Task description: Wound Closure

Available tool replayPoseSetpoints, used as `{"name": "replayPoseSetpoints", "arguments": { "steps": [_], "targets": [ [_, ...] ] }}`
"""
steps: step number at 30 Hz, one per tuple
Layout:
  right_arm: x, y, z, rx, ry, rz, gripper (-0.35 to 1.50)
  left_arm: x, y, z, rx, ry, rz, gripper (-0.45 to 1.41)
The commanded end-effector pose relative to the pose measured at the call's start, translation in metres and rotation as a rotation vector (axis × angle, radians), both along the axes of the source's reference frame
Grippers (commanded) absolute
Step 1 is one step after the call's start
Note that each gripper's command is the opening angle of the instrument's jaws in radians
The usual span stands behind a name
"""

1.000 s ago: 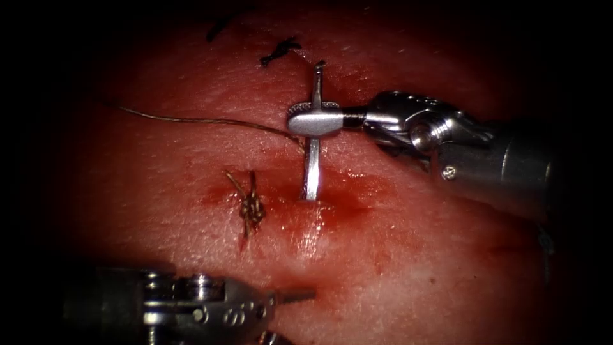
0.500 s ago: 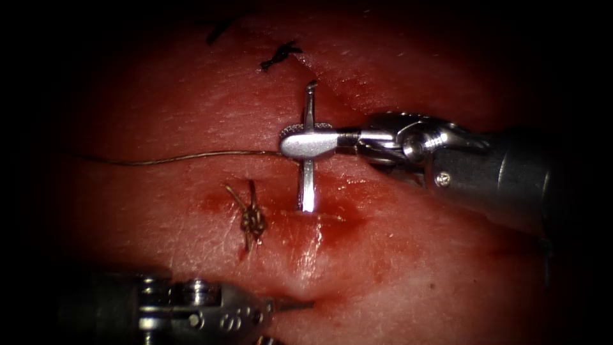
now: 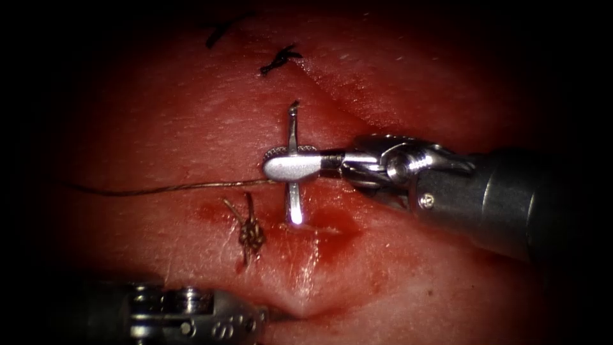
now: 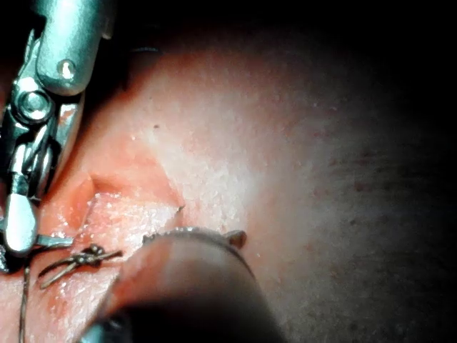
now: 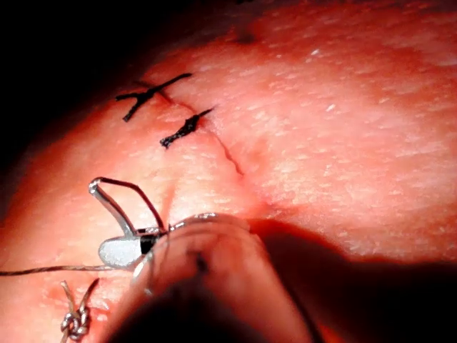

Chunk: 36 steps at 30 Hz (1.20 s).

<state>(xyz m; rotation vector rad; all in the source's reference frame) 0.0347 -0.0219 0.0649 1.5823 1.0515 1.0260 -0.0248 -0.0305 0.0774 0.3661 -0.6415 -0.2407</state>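
My right tool comes in from the right with its jaws shut on the curved needle at mid-curve. The needle stands almost upright, tail end up, and its tip touches the tissue at the cut's left edge beside the red fluid; I cannot tell how deep it sits. The thread trails left from the jaws across the tissue. The right wrist view has the same grip on the needle. My left tool lies low at the front left, away from the needle.
A tied knot with short ends sits just left of the needle tip. Two dark older stitches cross the cut farther back. The left wrist view has the right tool and the knot.
My right tool has carried the needle down and to the left, bringing its tip closer to the knot. The thread has swung lower. The left tool has sunk toward the front edge.
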Motion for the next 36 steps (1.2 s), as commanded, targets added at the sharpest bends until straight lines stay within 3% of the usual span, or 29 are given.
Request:
{"name": "replayPoseSetpoints", "arguments": {
  "steps": [1,14,21,23,24,25,26,27,29,33,36],
  "targets": [
    [0.0002,-0.0004,-0.0003,0.004,0.004,-0.009,-0.35,-0.0006,0.0,0.0004,-0.002,0.0,-0.001,0.38],
    [-0.0007,-0.0022,-0.0005,0.043,-0.016,-0.037,-0.35,-0.0005,0.0003,0.0003,-0.005,0.001,-0.005,0.38],
    [-0.001,-0.0048,-0.0007,0.053,0.028,-0.119,-0.35,-0.0003,0.0009,-0.0001,-0.004,-0.016,-0.025,0.41],
    [-0.001,-0.0045,-0.0007,0.052,0.024,-0.095,-0.35,-0.0001,0.001,-0.0003,-0.016,-0.023,-0.023,0.43],
    [-0.0011,-0.0042,-0.0007,0.012,0.033,-0.065,-0.25,0.0,0.001,-0.0005,-0.022,-0.026,-0.02,0.43],
    [-0.0013,-0.0036,-0.0008,-0.029,0.041,-0.027,0.2,0.0002,0.0011,-0.0007,-0.026,-0.029,-0.018,0.44],
    [-0.0018,-0.0022,-0.001,-0.118,0.065,0.035,0.78,0.0006,0.0011,-0.0015,-0.045,-0.042,-0.009,0.46],
    [-0.0022,-0.001,-0.0011,-0.179,0.067,0.085,1.06,0.0008,0.0012,-0.0019,-0.053,-0.051,-0.006,0.46],
    [-0.0028,0.0012,-0.0015,-0.3,0.06,0.174,1.23,0.0012,0.0014,-0.0029,-0.068,-0.078,-0.013,0.46],
    [-0.0035,0.0057,-0.0028,-0.417,0.053,0.274,1.28,0.0009,0.002,-0.0039,-0.087,-0.085,-0.017,0.46],
    [-0.0032,0.0061,-0.0034,-0.462,0.056,0.292,1.3,0.0008,0.0018,-0.0037,-0.09,-0.082,-0.019,0.46]
  ]
}}
